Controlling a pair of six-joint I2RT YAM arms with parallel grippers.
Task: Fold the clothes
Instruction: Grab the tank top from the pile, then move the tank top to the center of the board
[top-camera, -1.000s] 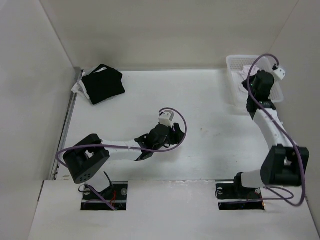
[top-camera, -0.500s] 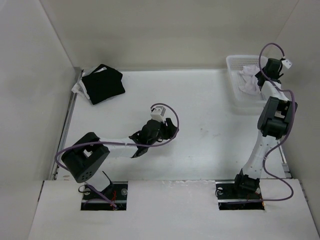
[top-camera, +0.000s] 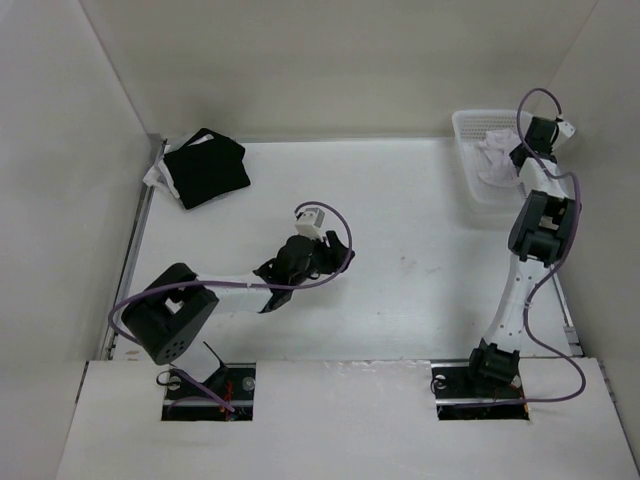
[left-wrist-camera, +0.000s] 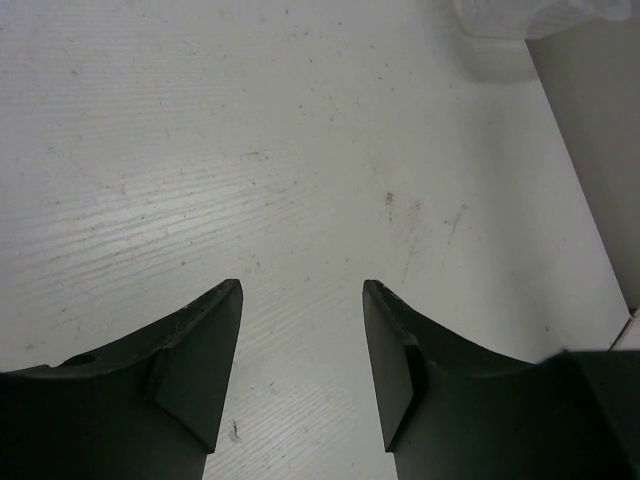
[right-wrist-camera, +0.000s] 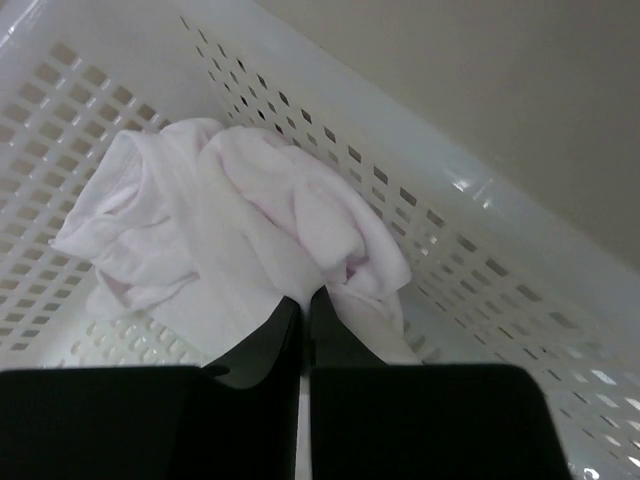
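clothes (right-wrist-camera: 230, 230) lie crumpled in the white basket (right-wrist-camera: 480, 230); right gripper (right-wrist-camera: 303, 300) jaws pressed together, tips against the fabric. left gripper (left-wrist-camera: 302, 288) half open above the table (left-wrist-camera: 300, 130).

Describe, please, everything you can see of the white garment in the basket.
The white garment is thin, soft cloth, plain, crumpled into a loose heap with rounded folds. It lies inside the perforated white plastic basket, on its floor and near one wall. The right pincer, its jaws together, meets the cloth's near edge; whether it pinches any cloth I cannot tell.
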